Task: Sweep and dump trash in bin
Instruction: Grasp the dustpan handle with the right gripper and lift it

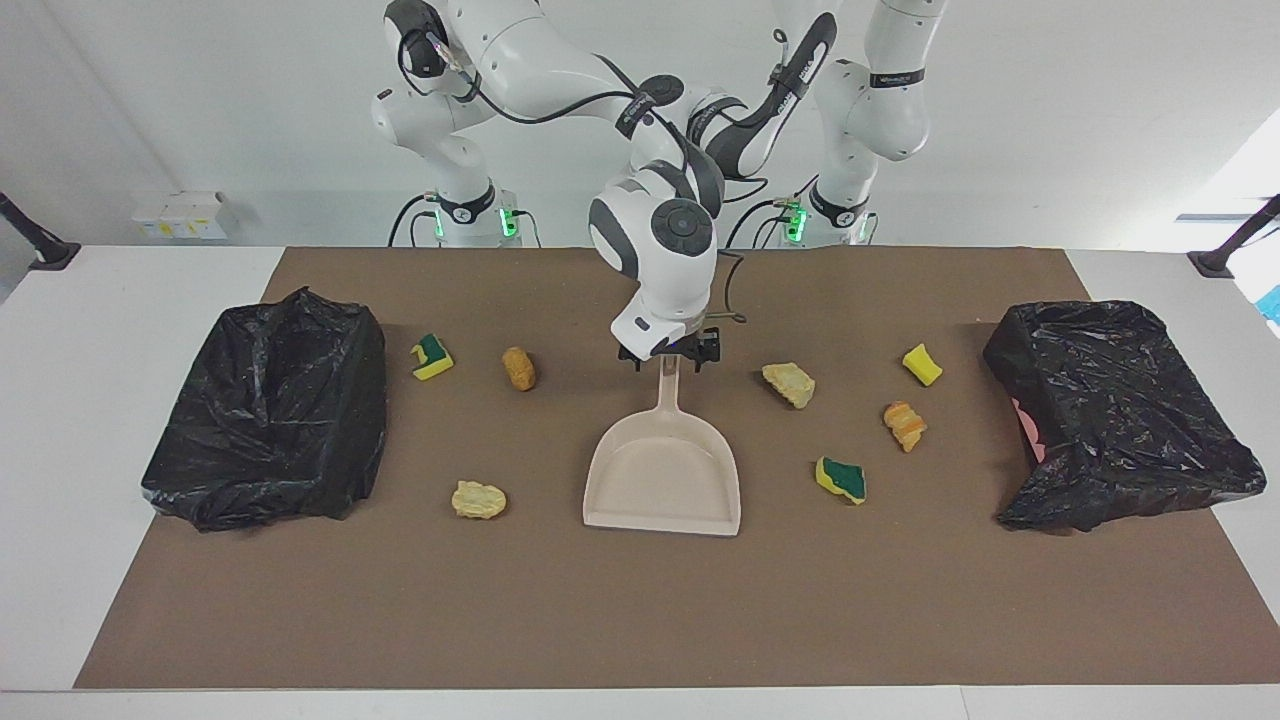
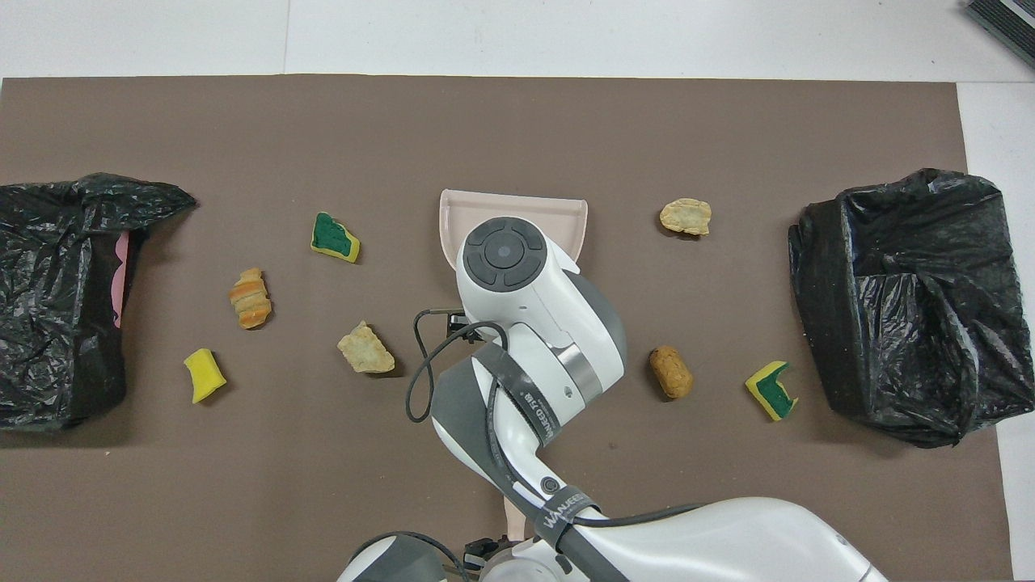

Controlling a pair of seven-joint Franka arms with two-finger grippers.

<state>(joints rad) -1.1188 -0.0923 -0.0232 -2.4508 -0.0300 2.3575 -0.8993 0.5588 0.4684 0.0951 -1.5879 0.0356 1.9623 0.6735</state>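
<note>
A white counter (image 1: 120, 330) against a plain white wall carries a wide brown mat (image 1: 640, 610). Two black stands (image 1: 30, 245) sit at the counter's corners at the robots' end.

At each end of the mat stands a bin lined with crumpled black plastic: one bag-lined bin (image 1: 270, 410) at the right arm's end, and a second black-bagged bin (image 1: 1120, 415) at the left arm's end with a patch of pink showing at its side.

The pale pink plastic dustpan (image 1: 662, 480) lies flat in the middle of the mat, its handle pointing toward the robots.

The trash (image 1: 788, 384) lies scattered on the mat, none of it in the dustpan or either bin. Toward the right arm's end are a green-faced yellow sponge (image 1: 432, 357), a golden-brown lump (image 1: 519, 368) beside it and a pale yellow crumpled lump (image 1: 479, 499) farther from the robots. Toward the left arm's end are a tan bread-like lump (image 1: 788, 384), a plain yellow sponge (image 1: 922, 364), an orange-striped pastry piece (image 1: 905, 425) and another green-topped sponge (image 1: 841, 480).

The right gripper (image 1: 668, 356) is above the dustpan handle near the pan, its fingers wide open. Its bulky wrist hides much of the dustpan from overhead.

The left gripper (image 2: 477, 552) shows only at the bottom edge of the overhead view, fingers partly open; whether they hold anything cannot be told.
</note>
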